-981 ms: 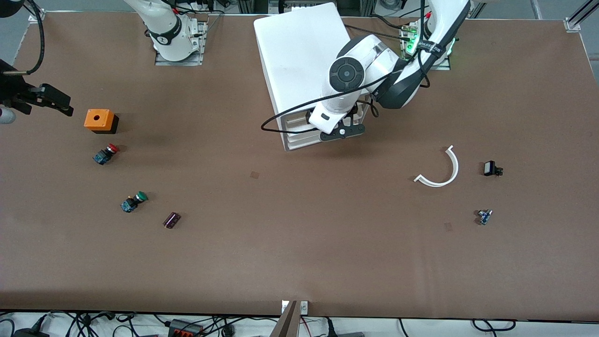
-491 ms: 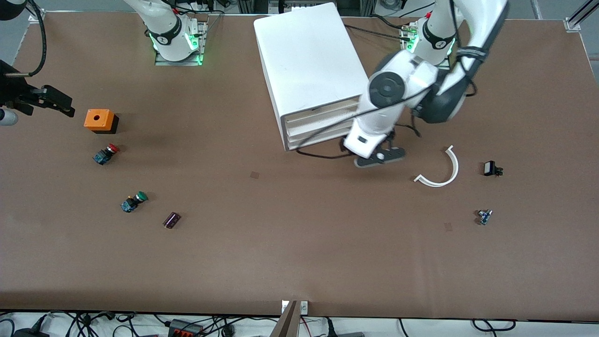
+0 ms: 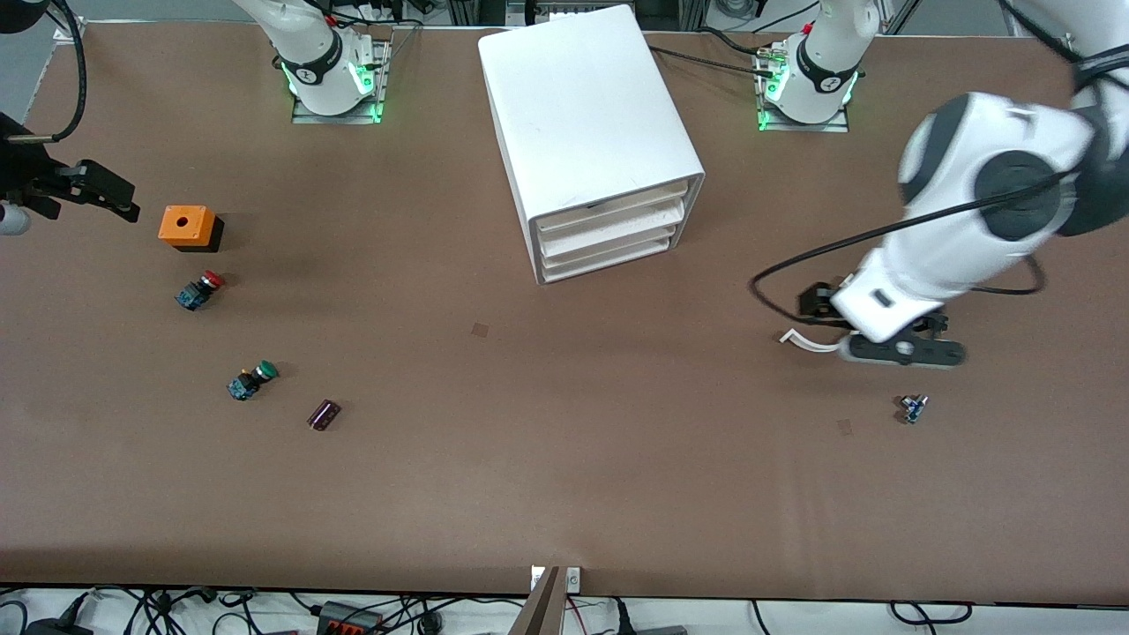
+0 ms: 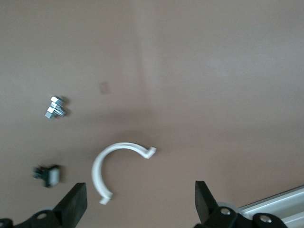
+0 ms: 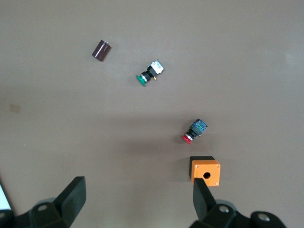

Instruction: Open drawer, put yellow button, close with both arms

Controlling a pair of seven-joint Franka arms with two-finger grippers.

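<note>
The white cabinet (image 3: 582, 97) stands at the table's middle, near the bases. Its top drawer (image 3: 609, 205) is shut, flush with the two below. The yellow button is not in view in any frame. My left gripper (image 3: 900, 351) hangs open and empty over a white curved piece (image 3: 798, 339) toward the left arm's end of the table. In the left wrist view the gripper (image 4: 140, 209) is above that piece (image 4: 102, 166). My right gripper (image 3: 97, 190) is open and empty, up at the right arm's end, over the table beside an orange box (image 3: 188, 227), as the right wrist view (image 5: 137, 199) shows.
A red-capped button (image 3: 201, 289), a green-capped button (image 3: 253, 379) and a dark cylinder (image 3: 324, 414) lie at the right arm's end. A bolt (image 3: 913, 408) lies nearer the front camera than the left gripper. A small black part (image 4: 47, 174) lies beside the curved piece.
My left gripper has swung away from the cabinet's drawer fronts toward the left arm's end and now hangs over the white curved piece. The right arm has not moved.
</note>
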